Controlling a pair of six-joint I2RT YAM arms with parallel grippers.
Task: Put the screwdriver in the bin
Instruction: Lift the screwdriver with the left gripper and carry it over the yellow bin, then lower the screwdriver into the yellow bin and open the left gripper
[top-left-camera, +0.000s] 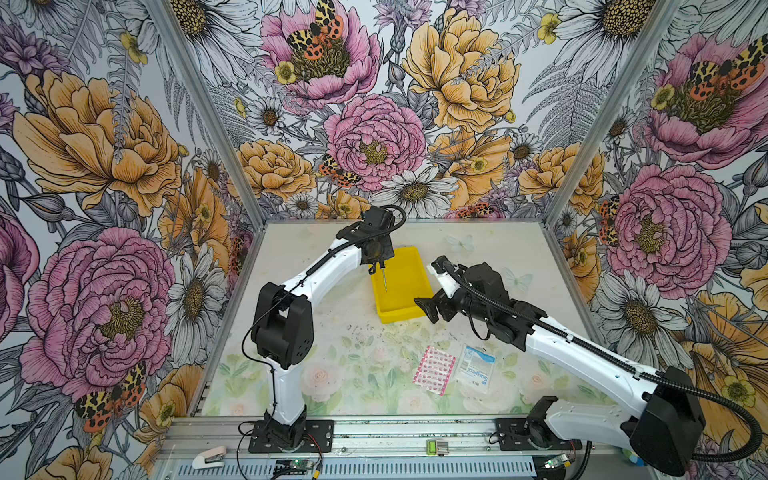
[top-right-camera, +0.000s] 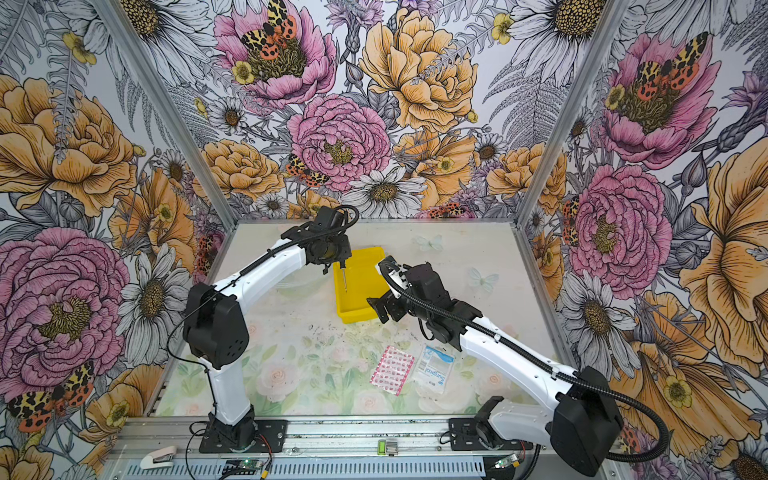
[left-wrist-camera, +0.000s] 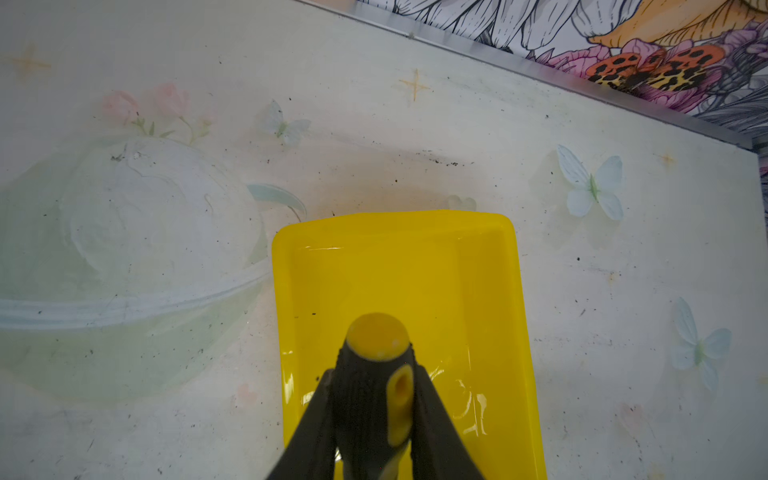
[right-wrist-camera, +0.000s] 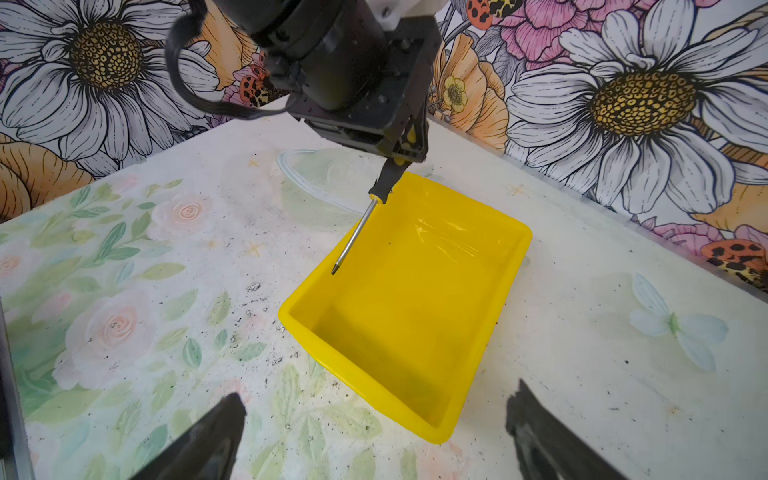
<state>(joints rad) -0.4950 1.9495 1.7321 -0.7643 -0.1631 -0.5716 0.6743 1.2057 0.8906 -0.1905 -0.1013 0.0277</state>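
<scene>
We have the small screwdriver with the black-and-yellow handle and thin silver shaft off the table. The left gripper grasps it, its jaws clenched on the ribbed black handle in the left wrist view. The screwdriver hangs tip-down and tilted above the shallow, bright yellow plastic bin. Both top views put its tip over the bin's floor, close to the wall on the left arm's side, and we see it touching nothing. The bin holds nothing yet. The right gripper sits just beside the bin's near corner, jaws spread and empty. We judge the pick-up and carry done; what is left is to let the screwdriver go into the bin and draw the arm clear.
</scene>
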